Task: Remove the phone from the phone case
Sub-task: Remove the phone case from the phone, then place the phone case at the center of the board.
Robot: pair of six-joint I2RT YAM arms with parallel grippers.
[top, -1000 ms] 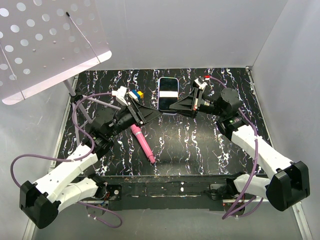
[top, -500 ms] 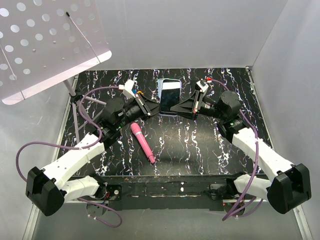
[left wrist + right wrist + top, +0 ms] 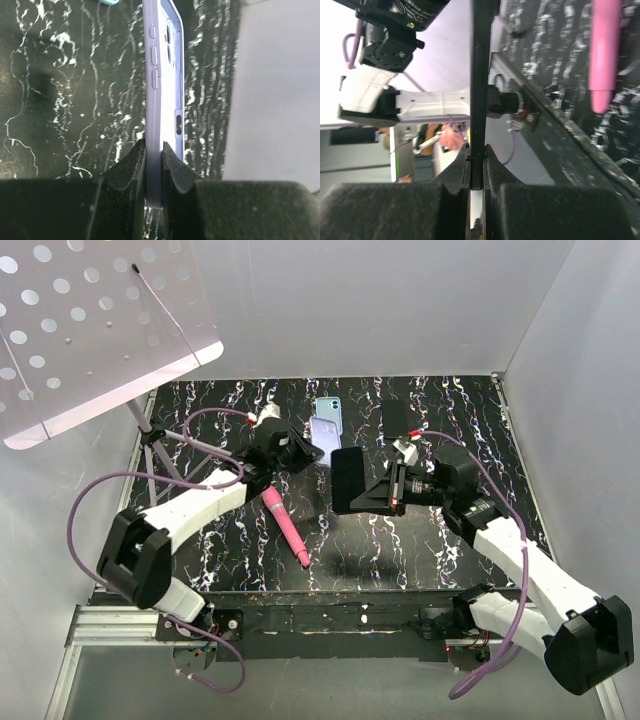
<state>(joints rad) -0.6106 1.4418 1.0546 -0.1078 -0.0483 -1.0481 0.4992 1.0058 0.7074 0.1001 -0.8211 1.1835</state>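
The lavender phone case is held edge-on at the back middle of the table by my left gripper, which is shut on its near end. In the left wrist view the case runs up from between the pads, with its side buttons and camera cut-out showing. The black phone is apart from the case, held upright above the table's middle by my right gripper. In the right wrist view the phone is a thin dark edge clamped between the pads.
A pink microphone lies on the black marbled table at the front left of centre; it also shows in the right wrist view. A white perforated board on a stand overhangs the back left corner. White walls enclose the table.
The phone and case were together at the back middle. Now my right gripper has drawn the phone nearer and away from the case, while my left gripper holds the case alone.
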